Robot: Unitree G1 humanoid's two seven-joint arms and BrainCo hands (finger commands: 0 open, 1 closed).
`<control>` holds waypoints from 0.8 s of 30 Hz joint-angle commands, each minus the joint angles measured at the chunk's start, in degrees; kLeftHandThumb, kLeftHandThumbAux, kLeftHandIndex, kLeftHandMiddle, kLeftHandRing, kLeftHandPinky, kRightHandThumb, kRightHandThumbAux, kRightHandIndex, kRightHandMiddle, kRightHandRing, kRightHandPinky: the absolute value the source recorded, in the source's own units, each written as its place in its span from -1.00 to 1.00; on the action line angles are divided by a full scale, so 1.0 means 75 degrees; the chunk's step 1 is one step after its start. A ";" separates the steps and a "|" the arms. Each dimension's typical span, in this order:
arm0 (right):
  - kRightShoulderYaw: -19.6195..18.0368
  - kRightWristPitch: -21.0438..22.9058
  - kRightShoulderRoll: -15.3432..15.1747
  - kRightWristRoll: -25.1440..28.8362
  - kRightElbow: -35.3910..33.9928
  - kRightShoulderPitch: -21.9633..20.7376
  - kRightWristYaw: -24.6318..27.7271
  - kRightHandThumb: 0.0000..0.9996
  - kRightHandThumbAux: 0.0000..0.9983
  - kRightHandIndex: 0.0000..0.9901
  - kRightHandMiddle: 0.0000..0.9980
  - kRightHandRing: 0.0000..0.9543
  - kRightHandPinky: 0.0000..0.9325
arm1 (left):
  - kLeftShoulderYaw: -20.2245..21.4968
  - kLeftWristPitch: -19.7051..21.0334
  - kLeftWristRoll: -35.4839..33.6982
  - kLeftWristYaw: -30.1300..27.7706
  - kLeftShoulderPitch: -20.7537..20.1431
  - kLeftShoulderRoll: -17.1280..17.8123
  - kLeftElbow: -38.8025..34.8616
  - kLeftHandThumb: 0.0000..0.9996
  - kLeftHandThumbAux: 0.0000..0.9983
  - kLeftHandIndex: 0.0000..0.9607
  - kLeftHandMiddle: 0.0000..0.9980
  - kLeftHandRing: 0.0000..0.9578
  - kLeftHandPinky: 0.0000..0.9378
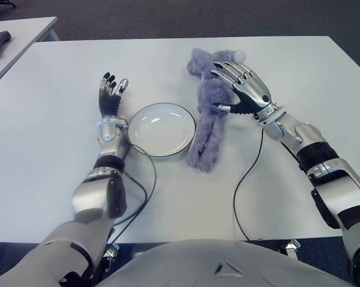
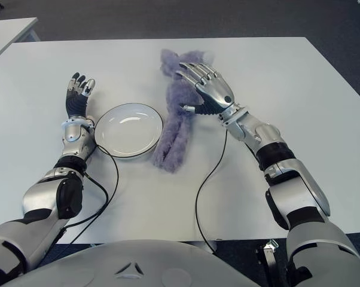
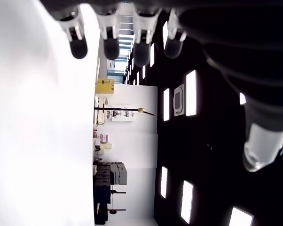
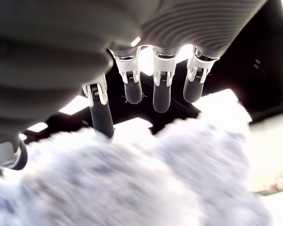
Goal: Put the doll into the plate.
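Observation:
A fluffy purple doll point(image 1: 207, 119) lies stretched out on the white table point(image 1: 42, 137), head at the far end, legs pointing toward me. It lies just right of a round white plate point(image 1: 161, 128), apart from the dish's inside. My right hand point(image 1: 237, 89) hovers over the doll's upper body with fingers point(image 4: 160, 89) spread and the thumb beside the fur; it grips nothing. In the right wrist view the doll's fur point(image 4: 132, 183) fills the space under the palm. My left hand point(image 1: 111, 95) shows just left of the plate, fingers extended and holding nothing.
A black cable point(image 1: 243, 179) runs from the right wrist across the table toward me, and another loops from the left forearm near the plate point(image 1: 145, 179). A second white table point(image 1: 24, 30) with a dark object on it stands at the far left.

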 commanded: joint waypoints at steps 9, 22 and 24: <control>0.0507 -0.0266 -0.0102 -0.0773 -0.0034 -0.0483 -0.0846 -0.35 -0.14 -0.99 -1.00 -1.00 -1.00 | 0.0104 0.0323 -0.0188 0.0209 0.1992 -0.0890 0.1247 -1.00 0.11 -0.91 -0.79 -0.89 -1.00; 0.0614 -0.0314 -0.0062 -0.0742 0.0167 -0.0590 -0.0820 -0.38 -0.10 -0.98 -1.00 -1.00 -1.00 | 0.0170 0.0348 -0.0261 0.0146 0.1978 -0.0898 0.1255 -1.00 0.13 -0.91 -0.79 -0.89 -1.00; 0.0630 -0.0251 -0.0067 -0.0744 0.0158 -0.0592 -0.0789 -0.39 -0.10 -0.98 -1.00 -1.00 -1.00 | 0.0173 0.0359 -0.0262 0.0161 0.1971 -0.0902 0.1256 -1.00 0.13 -0.91 -0.79 -0.89 -1.00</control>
